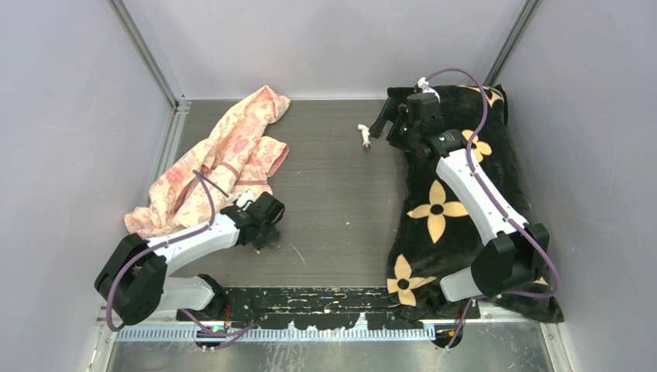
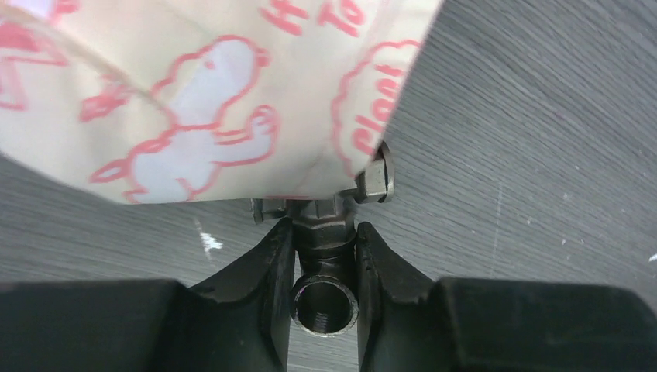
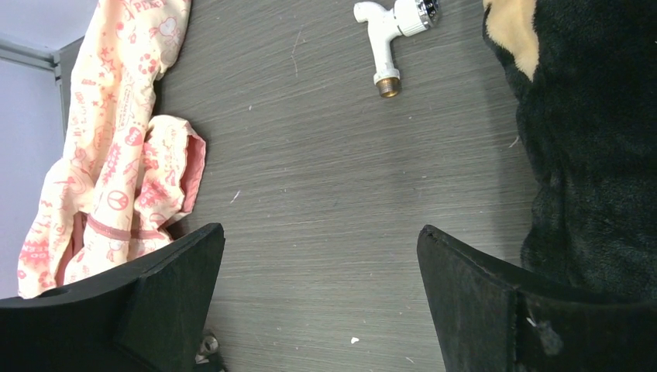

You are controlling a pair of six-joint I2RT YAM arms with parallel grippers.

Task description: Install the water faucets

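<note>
Left fingers (image 2: 263,271): narrow, clamped on the dark grey fitting (image 2: 325,246) from both sides. Its open threaded mouth faces the wrist camera. Its far end is tucked under the edge of the pink printed cloth (image 2: 201,93), and a small nut-like side piece pokes out by the hem.

Right fingers (image 3: 166,287): spread wide, holding nothing, hovering over bare tabletop (image 3: 325,178).

The white tap (image 3: 385,35) lies flat ahead of the right gripper (image 3: 318,232), just beside the black flowered blanket (image 3: 596,139). Its brass tip points back toward the gripper. I can't tell whether the knob end touches the blanket.

Likely step: fetch the tap and mate it with the held fitting.
- You want the right fingers across the tap's straight white stem, not the knob, leaving the brass tip free.
- Go in square or it will skid on the tabletop.
- Lift the fitting clear of the cloth first, so no fabric catches in the thread.
- Squeeze hard with the left; it has to resist the twist.
- Line the brass tip up with the mouth before turning.

Counts:
- white tap: 1
- dark fitting: 1
- pink cloth: 1
- black blanket: 1
- grippers: 2
</note>
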